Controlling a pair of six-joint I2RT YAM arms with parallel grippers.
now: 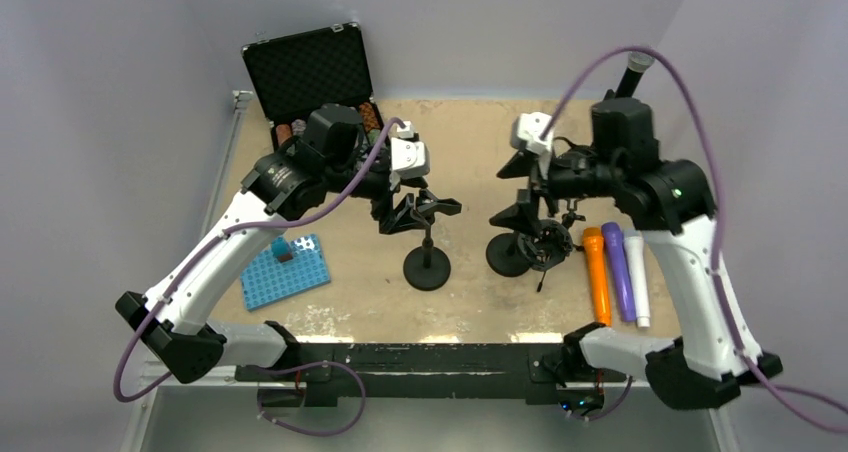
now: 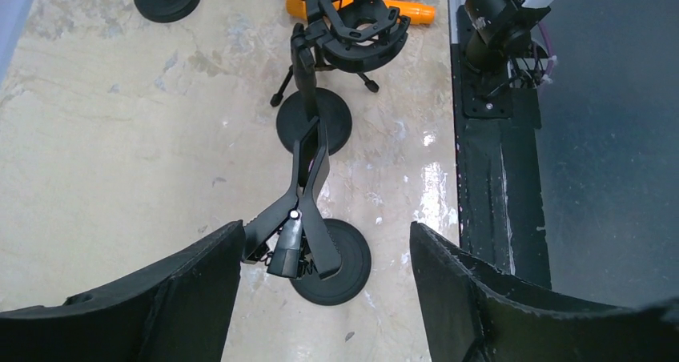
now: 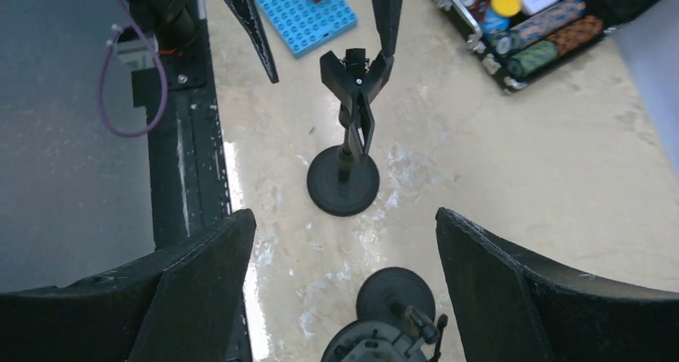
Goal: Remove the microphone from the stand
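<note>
Left wrist — stand (image 2: pixel 298 206) within left gripper (image 2: pixel 326 232)

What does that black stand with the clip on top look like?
The clip stand looks like matte black plastic or metal. A round flat base rests on the table, a thin pole rises up, and a spring clip with long jaws and two handles sits on top, holding nothing. It stands mid-table, left of the ring-topped stand. The open fingers of the left gripper flank the clip; whether they touch it, I cannot tell.
</note>
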